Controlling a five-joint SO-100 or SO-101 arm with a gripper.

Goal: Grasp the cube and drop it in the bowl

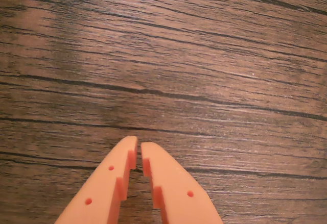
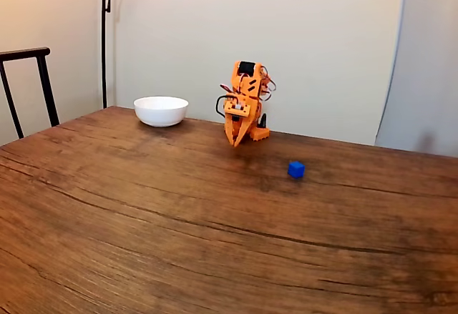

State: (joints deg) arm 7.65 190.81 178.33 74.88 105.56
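While my arm (image 2: 245, 103) sits folded at the far side of the table (image 2: 179, 221), my end effector (image 1: 139, 146) points down at the wood with its two orange fingers (image 1: 163, 183) drawn together, only a thin slit showing between the tips, and nothing between them. In the wrist view I see just those fingers coming up from the bottom edge and dark, grained wood beneath them.

In the fixed view my end effector (image 2: 236, 142) hangs just above the table, close in front of my base. I take the bowl (image 2: 161, 110) as my landmark: it stands upright on the table near the far edge, white and glossy, and I cannot see into it from this angle. My arm is to the right of the bowl in that view, near it but not touching. The cube (image 2: 296, 169) lies on the table farther right of the bowl than my arm is, and nearer the camera, well apart from the bowl and clear of my end effector. It is bright blue and rests flat on the wood.

To the left of the bowl, beyond the table edge, stand a dark chair back (image 2: 28, 85) and a thin lamp pole (image 2: 104, 38) against the pale wall (image 2: 322, 42).
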